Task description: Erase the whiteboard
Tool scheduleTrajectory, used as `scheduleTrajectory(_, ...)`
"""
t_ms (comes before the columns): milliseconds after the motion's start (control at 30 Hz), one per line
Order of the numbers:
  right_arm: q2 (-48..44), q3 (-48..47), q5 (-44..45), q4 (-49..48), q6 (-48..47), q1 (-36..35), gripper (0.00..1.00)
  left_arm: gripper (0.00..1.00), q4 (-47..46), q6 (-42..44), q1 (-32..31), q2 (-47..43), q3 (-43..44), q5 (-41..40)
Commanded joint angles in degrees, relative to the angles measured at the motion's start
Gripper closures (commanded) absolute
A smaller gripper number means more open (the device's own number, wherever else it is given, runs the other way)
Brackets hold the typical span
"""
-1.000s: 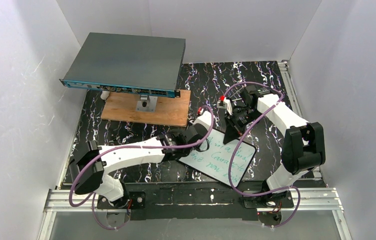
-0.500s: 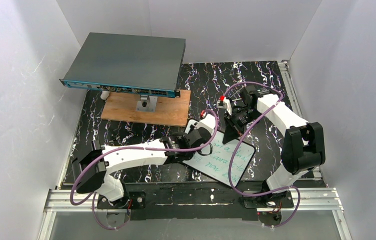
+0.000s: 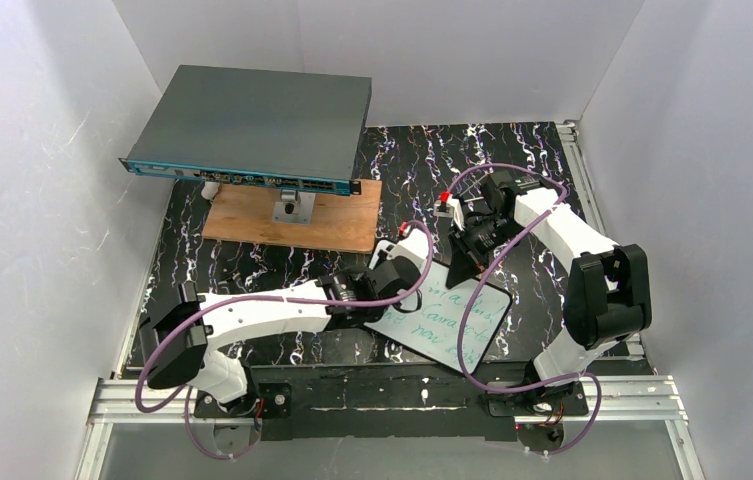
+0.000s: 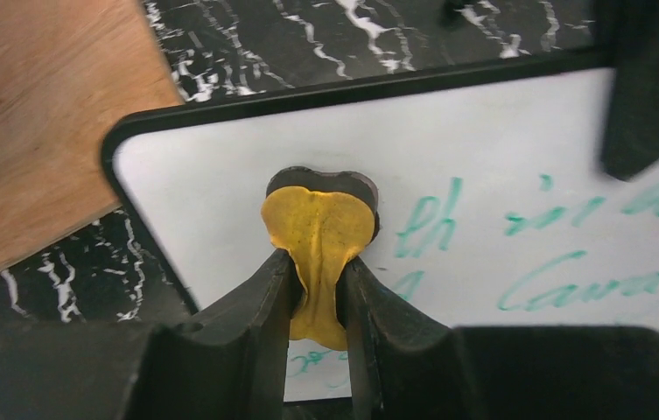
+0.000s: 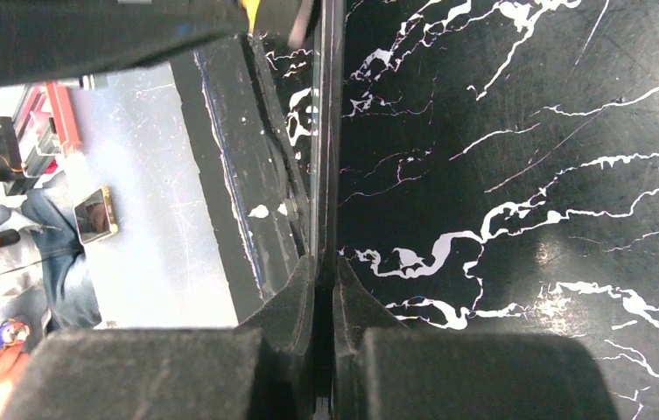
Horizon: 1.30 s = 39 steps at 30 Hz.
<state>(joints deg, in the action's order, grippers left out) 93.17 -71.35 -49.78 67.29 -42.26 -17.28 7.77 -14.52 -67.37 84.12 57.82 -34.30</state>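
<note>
The whiteboard [image 3: 457, 322] lies slanted on the black marbled table, with green handwriting [image 4: 562, 280] across it. My left gripper [image 3: 395, 266] is shut on a yellow eraser [image 4: 318, 229] with a dark underside. The eraser presses on the whiteboard [image 4: 501, 140] near its upper left corner, where the surface is blank. My right gripper [image 3: 458, 268] is shut on the board's far edge. In the right wrist view that gripper [image 5: 324, 273] pinches the thin whiteboard edge [image 5: 326, 131] seen end-on. One dark finger of it [image 4: 649, 87] shows in the left wrist view.
A large grey flat box with a blue front edge [image 3: 252, 125] stands raised on a metal bracket [image 3: 292, 207] over a brown wooden plank [image 3: 297, 222] at the back left. White walls close in three sides. A metal rail [image 3: 577, 175] runs along the right.
My left gripper has slid the eraser a little toward the board's far-left corner. The right gripper and the board have stayed put.
</note>
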Motion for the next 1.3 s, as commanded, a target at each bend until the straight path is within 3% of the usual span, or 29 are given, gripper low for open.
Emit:
scheduleTrajectory(0, -0.7, -0.1, -2.7, -1.1, -4.0, -0.5, 0.99, 1.00, -2.8, 0.5, -3.0, 0.2, -0.3, 1.7)
scheduleTrajectory(200, -0.8, -0.1, -2.8, -1.2, -4.1, -0.5, 0.99, 1.00, -1.5, 1.5, -2.1, -0.6, -1.6, -4.0)
scheduleTrajectory(467, -0.8, -0.1, -2.9, -1.0, -4.1, -0.5, 0.99, 1.00, 0.5, -0.8, 3.7, -4.9, -5.7, -3.6)
scheduleTrajectory(633, -0.6, -0.1, -2.9, -1.0, -4.1, -0.5, 0.99, 1.00, -3.8, -0.1, 3.0, -6.4, -7.2, 2.9)
scheduleTrajectory(800, -0.5, -0.2, -2.8, -1.1, -4.1, -0.5, 0.99, 1.00, -10.2, 3.6, -1.9, -4.5, -6.5, 6.4)
scheduleTrajectory(900, -0.5, -0.1, -2.8, -1.1, -4.2, -0.5, 0.99, 1.00, -8.2, 3.1, -2.9, -1.5, -4.3, -0.5)
scheduleTrajectory(933, -0.6, -0.1, -2.8, -1.1, -4.2, -0.5, 0.99, 1.00, -4.5, 2.9, -1.9, -2.0, -4.5, -6.4)
scheduleTrajectory(1000, -0.6, -0.1, -2.8, -1.1, -4.2, -0.5, 0.99, 1.00, -1.3, 0.2, 1.7, -3.4, -5.2, -7.6)
scheduleTrajectory(1133, -0.5, -0.1, -2.7, -1.2, -4.2, -0.5, 0.99, 1.00, -5.9, 1.3, 3.8, -7.5, -8.5, 0.0)
scheduleTrajectory(1267, -0.3, -0.1, -2.7, -1.2, -4.2, -0.5, 0.99, 1.00, -12.3, 3.9, 0.7, -7.8, -9.5, 4.5)
